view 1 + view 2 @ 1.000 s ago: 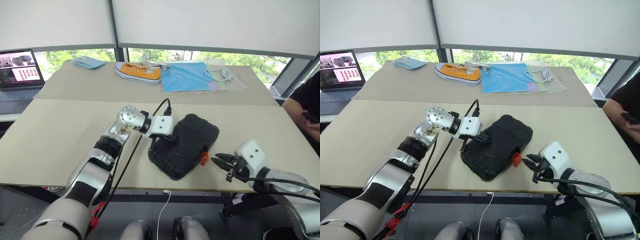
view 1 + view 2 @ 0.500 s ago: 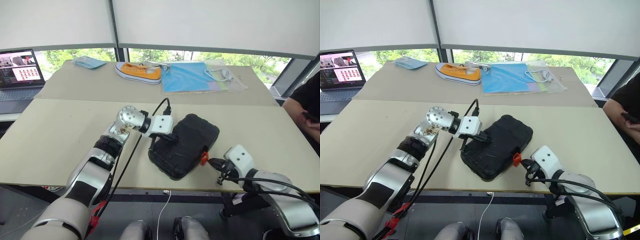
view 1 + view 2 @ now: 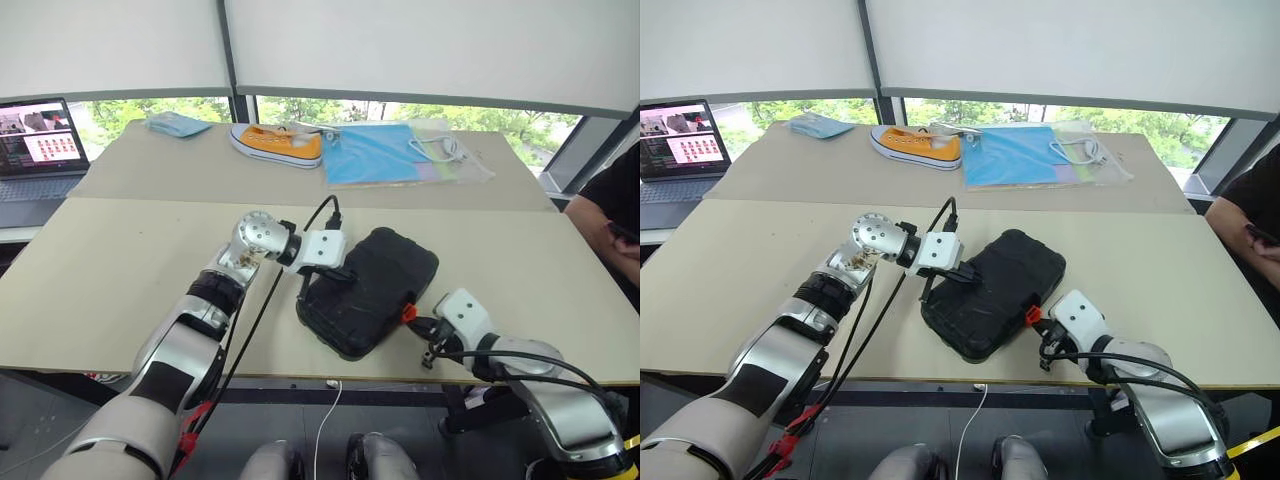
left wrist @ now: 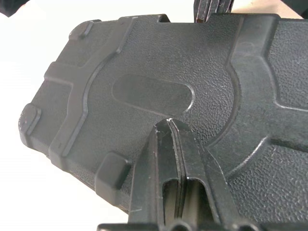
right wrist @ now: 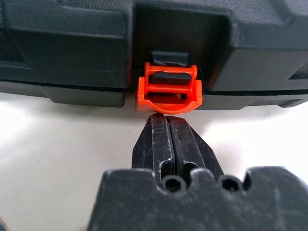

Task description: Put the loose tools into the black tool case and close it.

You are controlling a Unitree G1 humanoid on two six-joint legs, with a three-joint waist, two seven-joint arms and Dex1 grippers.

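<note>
Case: black tool case [image 3: 368,289], lid down, lying askew near the front edge of my worktop [image 3: 120,270].
Latch: orange latch [image 5: 168,91] on the case edge facing my right arm.
Left hand: left hand [image 4: 169,126], fingers pressed together, tips resting on the textured lid.
Right hand: right hand [image 5: 168,118], fingers together, tips right at the latch's lower lip; I cannot tell whether they touch it.
Background: orange shoe [image 3: 277,143] and laptop [image 3: 38,148] on the far worktop.

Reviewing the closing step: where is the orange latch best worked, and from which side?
Judging by its pose, take the orange latch at its curved lower lip, coming in level from the near edge of the black tool case, where the lip juts out.
</note>
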